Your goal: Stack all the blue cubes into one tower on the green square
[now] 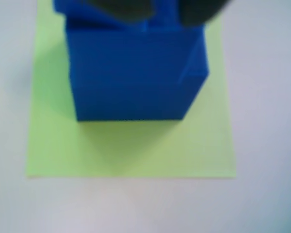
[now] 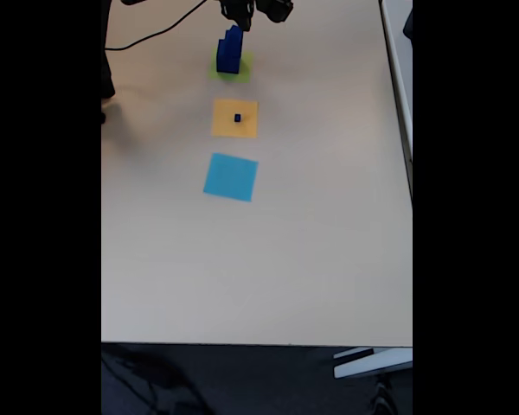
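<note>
The claw [image 1: 160, 12] shows in the wrist view as two dark blurred shapes at the top edge, one over the upper middle and one toward the upper right, with a blue cube [image 1: 157, 17] between them. Whether the fingers press on that cube or stand just off it cannot be told; the picture is too soft there. In the fixed view the claw [image 2: 240, 24] sits at the top of the frame, right at the top of the tower.

Directly below the claw stands the tower [image 2: 229, 50]: in the wrist view a big cube [image 1: 133, 73] fills the upper middle of the frame, with smaller blue cubes on top of it, cut by the top edge. It rests on the green square [image 1: 131, 150], toward the square's far side, leaving a bare green strip in the lower half of the frame.

Further down the fixed view, toward the frame's centre, lies an orange square [image 2: 234, 118] with a tiny cube [image 2: 238, 118] on its middle. Below that lies a light-blue square [image 2: 231, 176]. All three squares lie in a line on a pale table [image 2: 311, 242]. A dark cable [image 2: 156, 35] runs across the upper left.
</note>
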Motion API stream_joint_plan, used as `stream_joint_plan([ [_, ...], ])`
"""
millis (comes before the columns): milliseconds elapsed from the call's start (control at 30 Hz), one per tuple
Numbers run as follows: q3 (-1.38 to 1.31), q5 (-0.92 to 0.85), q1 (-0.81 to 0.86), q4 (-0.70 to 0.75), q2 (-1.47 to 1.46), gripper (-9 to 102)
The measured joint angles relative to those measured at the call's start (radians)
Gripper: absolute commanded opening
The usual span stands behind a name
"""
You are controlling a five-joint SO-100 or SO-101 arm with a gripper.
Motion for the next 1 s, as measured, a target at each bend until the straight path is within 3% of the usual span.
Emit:
stream_joint_plan([
  [1000, -0.002, 0.075, -0.037, 0.017, -0.018, 0],
])
